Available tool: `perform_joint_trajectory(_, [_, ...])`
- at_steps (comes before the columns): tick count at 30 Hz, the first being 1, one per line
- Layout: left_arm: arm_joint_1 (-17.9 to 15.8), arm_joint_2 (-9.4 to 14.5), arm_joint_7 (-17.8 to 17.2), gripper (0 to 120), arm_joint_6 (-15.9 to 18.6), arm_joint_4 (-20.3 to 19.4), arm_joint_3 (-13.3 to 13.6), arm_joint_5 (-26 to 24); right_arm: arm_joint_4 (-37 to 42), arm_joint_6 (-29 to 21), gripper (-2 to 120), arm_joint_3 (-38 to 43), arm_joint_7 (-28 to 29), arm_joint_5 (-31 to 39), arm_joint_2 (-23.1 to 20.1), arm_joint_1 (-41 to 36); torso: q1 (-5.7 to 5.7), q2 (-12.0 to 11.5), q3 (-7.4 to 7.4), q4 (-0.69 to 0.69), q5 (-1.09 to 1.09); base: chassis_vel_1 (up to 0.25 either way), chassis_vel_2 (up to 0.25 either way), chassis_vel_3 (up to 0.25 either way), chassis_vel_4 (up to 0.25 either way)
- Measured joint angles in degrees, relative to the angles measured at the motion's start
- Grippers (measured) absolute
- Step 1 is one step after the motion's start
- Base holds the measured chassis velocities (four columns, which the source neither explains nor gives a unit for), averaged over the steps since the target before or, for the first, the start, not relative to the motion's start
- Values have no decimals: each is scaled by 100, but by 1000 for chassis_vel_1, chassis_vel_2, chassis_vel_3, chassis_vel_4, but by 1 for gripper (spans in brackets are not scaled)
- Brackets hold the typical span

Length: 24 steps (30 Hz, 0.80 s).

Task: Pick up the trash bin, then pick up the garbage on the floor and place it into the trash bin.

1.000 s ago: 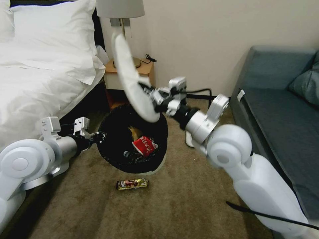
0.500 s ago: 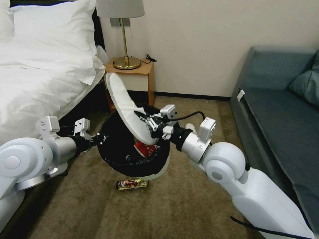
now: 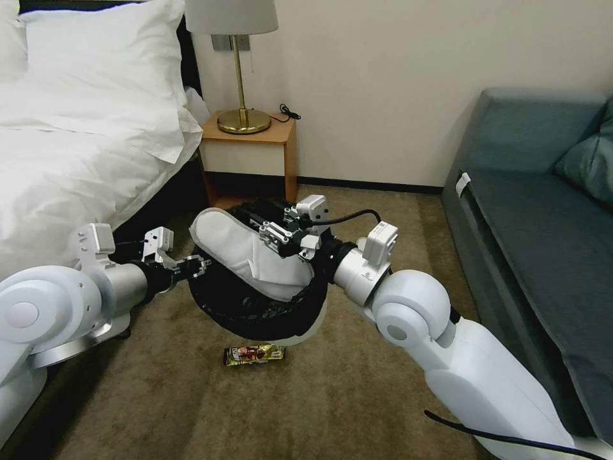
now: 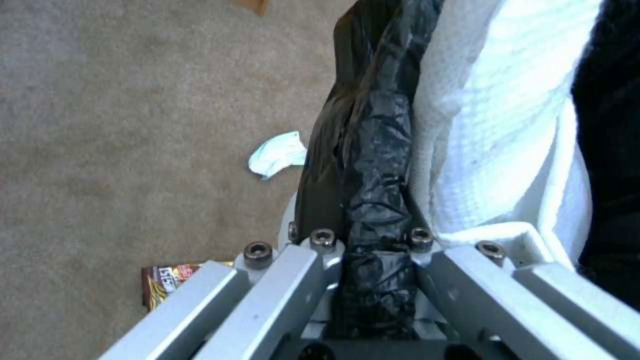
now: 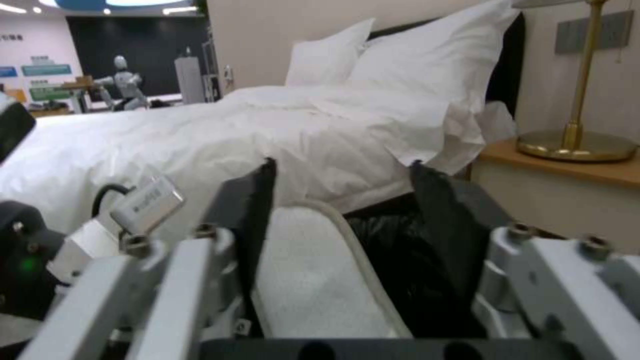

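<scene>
The trash bin, lined with a crinkled black bag, hangs tilted just above the carpet. My left gripper is shut on the bin's rim at its left side. A flat white slipper lies across the bin's mouth, one end sticking out over the left rim. Over the far side of the bin, my right gripper is open, its black fingers spread to either side of the slipper. A red and gold snack wrapper lies on the carpet in front of the bin. A crumpled white tissue lies on the carpet.
A bed with white sheets and pillows stands at the left. Behind the bin is a wooden nightstand with a brass lamp. A blue sofa runs along the right. Open carpet lies in front.
My right gripper swung the slipper down from upright above the bin until it lies across the bin's mouth, and its fingers have opened. The left arm and the bin stayed put.
</scene>
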Motion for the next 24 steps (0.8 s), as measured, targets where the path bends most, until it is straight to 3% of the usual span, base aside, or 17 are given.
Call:
perform_joint_trajectory(2, [1,1,63,3,0,17,-1,102,0,1,71,2,11,14,43,47,0,0,0,0,0,0,0,0,0])
perform_joint_trajectory(5, [1,2,82,3,0,21,-1,129,0,3,76,9,14,20,45,65,0,0,0,0,0,0,0,0,0])
perform_joint_trajectory(7, [-1,2,109,3,0,29,-1,181,0,10,88,58,23,24,46,75,0,0,0,0,0,0,0,0,0])
perform_joint_trajectory(13, [5,-1,142,3,0,122,-20,361,85,19,107,356,198,261,112,272,0,0,0,0,0,0,0,0,0])
perform_joint_trajectory(24, [-20,-58,511,3,1,374,-196,986,-166,213,114,1109,717,624,11,583,0,0,1,1,0,0,0,0,0])
